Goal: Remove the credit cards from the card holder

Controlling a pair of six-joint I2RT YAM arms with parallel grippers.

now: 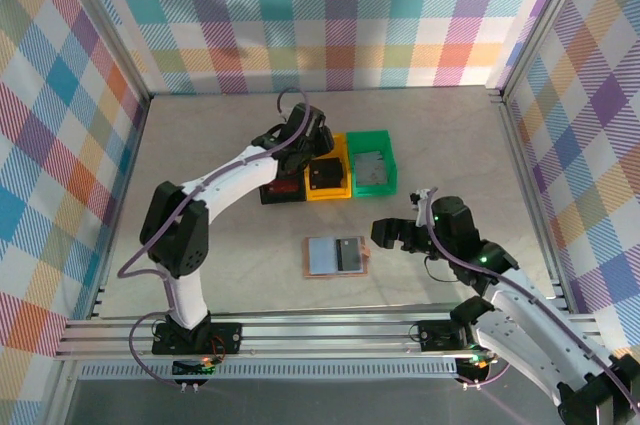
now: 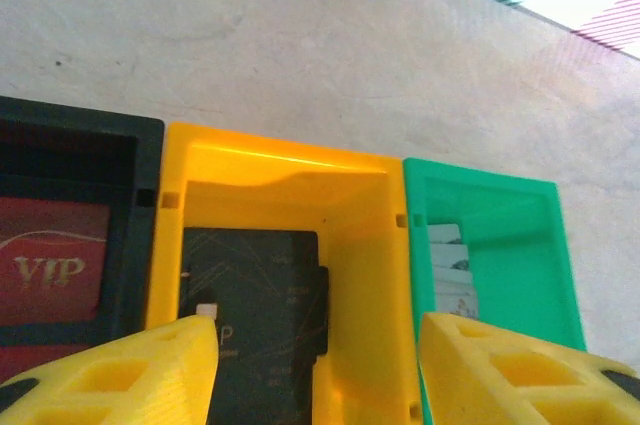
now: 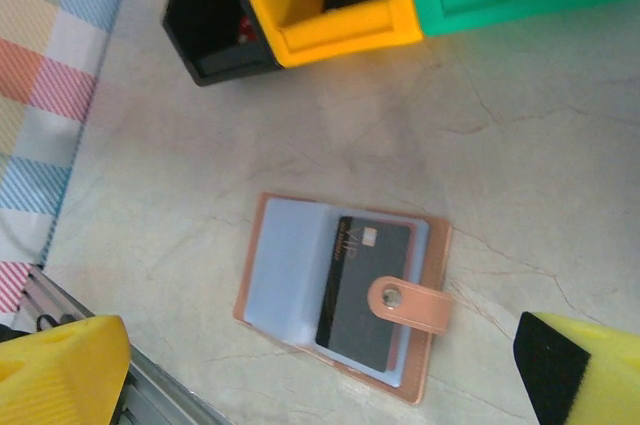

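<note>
Room first: bare table [image 1: 230, 245] lies open to the left of the card holder [image 3: 285, 255] and between it and the row of bins. Black bin [image 2: 150, 160], yellow bin [image 2: 360, 275] and green bin [image 2: 520, 245] sit wall to wall in one line, well back from the near rail.

The card holder lies spread flat in front of them, apart from everything. One dark card [image 3: 362, 290] sits in its pale blue pocket, and the snap tab [image 3: 410, 302] is folded across that card's edge.

Over to the left arm: stretched far forward, elbow bent, wrist tipped down over the yellow bin. The left gripper [image 2: 315, 370] has its yellow fingers [image 2: 130, 370] spread wide with nothing between them. A black card [image 2: 255, 295] lies flat on the yellow bin's floor below, a red card [image 2: 55, 270] is in the black bin, and a grey card [image 2: 447, 270] is in the green one.

The right arm reaches in from its base. The right gripper [image 1: 393, 237] hangs just beside the card holder's right edge, jaws fully apart and empty.
</note>
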